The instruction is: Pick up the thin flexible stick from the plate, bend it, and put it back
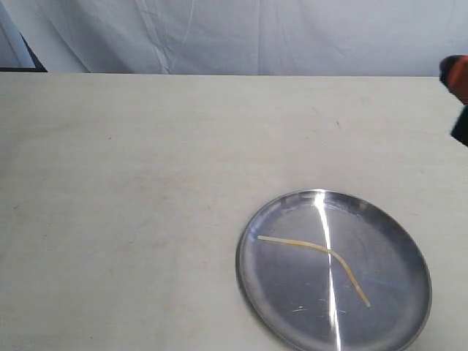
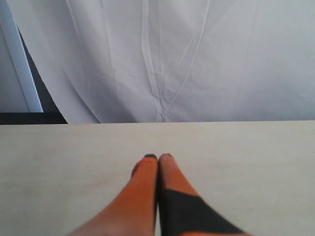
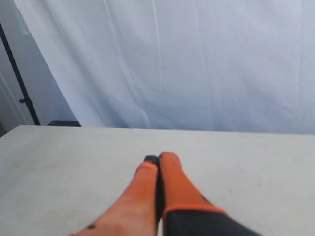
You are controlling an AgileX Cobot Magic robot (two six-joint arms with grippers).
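The round silver plate (image 1: 387,219) lies on the table at the front right of the exterior view, with a bright streak of glare down its middle. On it rests the thin flexible stick (image 1: 316,247), pale yellow-tan and kinked near its middle. My left gripper (image 2: 158,157) is shut with nothing between its orange fingers, above bare table, and does not show in the exterior view. My right gripper (image 3: 158,158) is also shut and empty; only a blurred orange and black bit of it (image 1: 456,77) shows at the right edge, well behind the plate.
The pale tabletop (image 1: 146,183) stretches wide to the left of the plate. A white cloth backdrop (image 1: 256,36) hangs behind the table's far edge. A dark frame post (image 3: 19,78) stands at the back corner.
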